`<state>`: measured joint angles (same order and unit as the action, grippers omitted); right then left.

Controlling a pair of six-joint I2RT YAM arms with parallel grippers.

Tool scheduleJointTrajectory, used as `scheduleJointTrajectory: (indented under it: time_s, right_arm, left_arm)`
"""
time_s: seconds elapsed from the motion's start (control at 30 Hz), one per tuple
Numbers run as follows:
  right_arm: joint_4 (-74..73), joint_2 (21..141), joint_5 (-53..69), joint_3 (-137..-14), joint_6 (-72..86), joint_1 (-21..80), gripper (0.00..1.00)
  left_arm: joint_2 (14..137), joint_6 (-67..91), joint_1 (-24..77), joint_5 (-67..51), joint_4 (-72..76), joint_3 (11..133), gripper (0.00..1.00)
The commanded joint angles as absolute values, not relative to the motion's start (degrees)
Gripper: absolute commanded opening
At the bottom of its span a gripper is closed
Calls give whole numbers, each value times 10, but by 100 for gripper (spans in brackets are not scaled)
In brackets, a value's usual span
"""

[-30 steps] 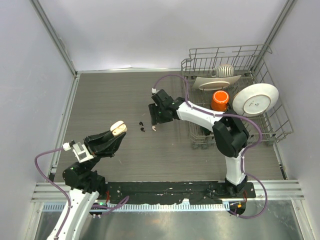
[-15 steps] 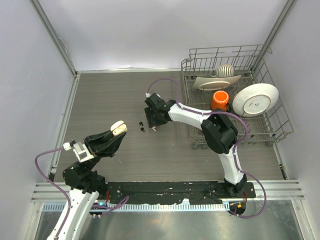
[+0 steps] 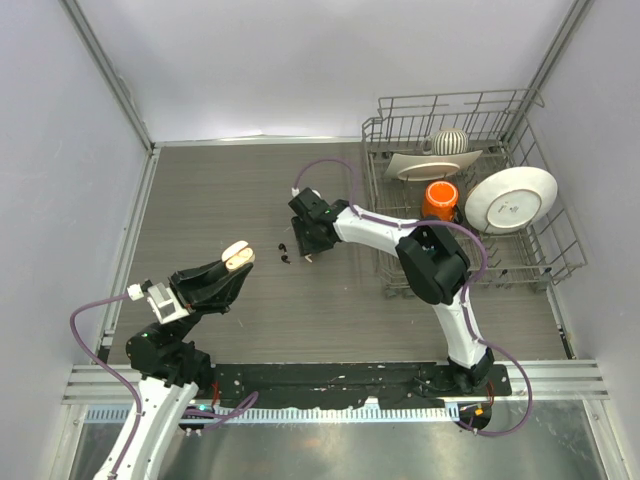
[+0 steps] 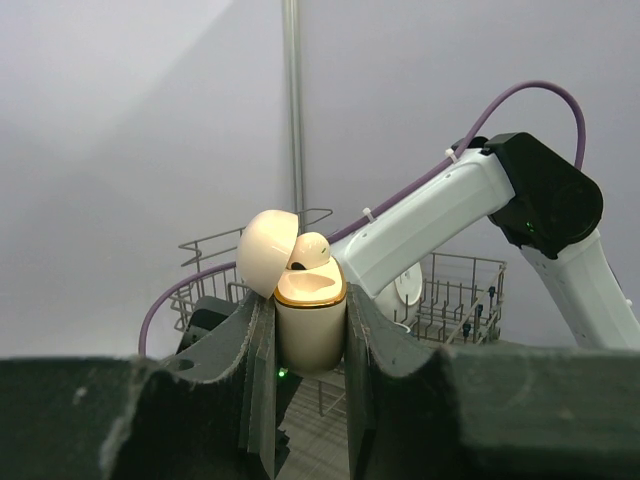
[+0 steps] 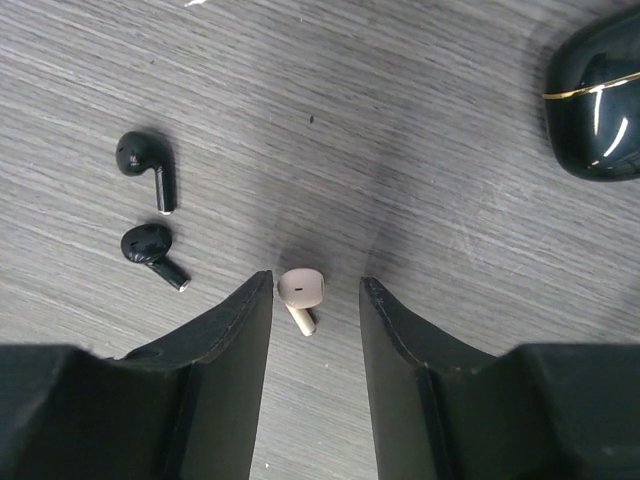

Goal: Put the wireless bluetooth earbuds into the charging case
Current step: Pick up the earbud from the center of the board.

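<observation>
My left gripper (image 3: 232,266) is shut on an upright cream charging case (image 4: 308,318) and holds it above the table. The case's lid (image 4: 266,250) is tipped open, and one white earbud (image 4: 311,249) sits in the case. My right gripper (image 5: 316,285) is open and low over the table. A white earbud (image 5: 299,291) lies on the table between its fingers, nearer the left one. It also shows in the top view (image 3: 308,259). Two black earbuds (image 5: 141,158) (image 5: 150,245) lie to its left. A black case (image 5: 595,98), closed, lies at the upper right.
A wire dish rack (image 3: 520,255) stands at the right of the table and holds two white plates (image 3: 510,198), an orange cup (image 3: 440,200) and a striped mug (image 3: 449,141). Grey walls close in the table on three sides.
My right gripper has moved down a little, toward the earbuds on the table. My left arm and the case have not moved.
</observation>
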<state>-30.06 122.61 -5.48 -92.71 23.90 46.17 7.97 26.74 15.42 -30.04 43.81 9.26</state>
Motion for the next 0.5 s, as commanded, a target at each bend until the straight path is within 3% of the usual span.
scheduleJointTrajectory:
  time_s: [0.0,0.47]
  right_arm:
    - [-300,1235,-61,-959,235,464,45]
    - [-315,1241,-76,-962,229,470,37]
  left_arm:
    - [72,265,155,-294,445,106,0]
    - [70,267,155,-290,446,103,0]
